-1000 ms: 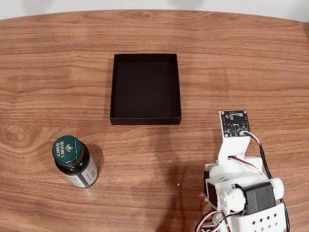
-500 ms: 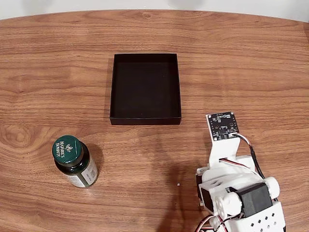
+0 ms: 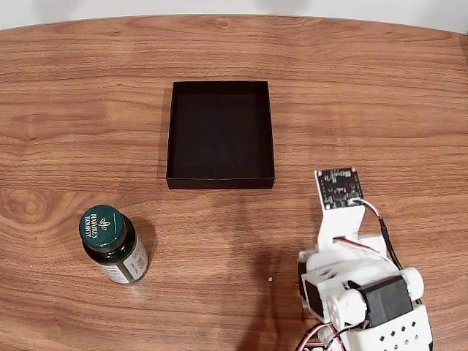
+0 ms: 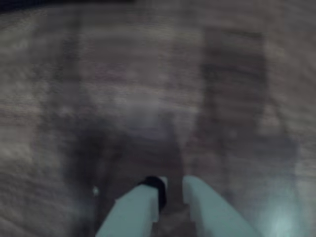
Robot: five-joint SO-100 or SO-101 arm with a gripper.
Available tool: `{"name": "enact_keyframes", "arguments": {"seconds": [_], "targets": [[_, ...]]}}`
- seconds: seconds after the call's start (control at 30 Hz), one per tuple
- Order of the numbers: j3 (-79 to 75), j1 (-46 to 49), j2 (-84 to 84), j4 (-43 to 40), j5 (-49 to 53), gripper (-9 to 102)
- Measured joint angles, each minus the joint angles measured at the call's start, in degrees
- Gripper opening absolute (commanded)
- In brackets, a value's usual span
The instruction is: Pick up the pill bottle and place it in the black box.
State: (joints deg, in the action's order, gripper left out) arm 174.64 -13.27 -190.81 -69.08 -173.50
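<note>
In the fixed view the pill bottle (image 3: 113,244) stands upright at the lower left of the table, its dark green cap printed "Nature's Bounty" above a white label. The black box (image 3: 220,133) lies empty near the table's middle, up and to the right of the bottle. My white arm (image 3: 358,296) sits at the lower right, far from the bottle. The wrist view is blurred; my gripper (image 4: 172,191) enters from the bottom, its two pale fingers (image 4: 136,210) nearly together over bare wood with nothing between them.
A small black circuit board (image 3: 338,187) rides on a white bracket atop the arm, just right of the box's near corner. The wooden table (image 3: 88,110) has bare room between bottle, box and arm. Its far edge curves along the top.
The arm has swung a little to the left, carrying the circuit board closer to the box. Bottle and box have not moved.
</note>
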Motion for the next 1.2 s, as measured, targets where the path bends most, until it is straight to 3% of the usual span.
{"name": "enact_keyframes", "arguments": {"seconds": [0.37, 0.93, 1.2], "targets": [[0.0, -8.3, 0.2, 6.2, -7.5, 6], [0.0, -25.0, 0.1, 6.2, -4.3, 3], [0.0, -34.2, -0.3, 13.9, -1.3, 4]]}}
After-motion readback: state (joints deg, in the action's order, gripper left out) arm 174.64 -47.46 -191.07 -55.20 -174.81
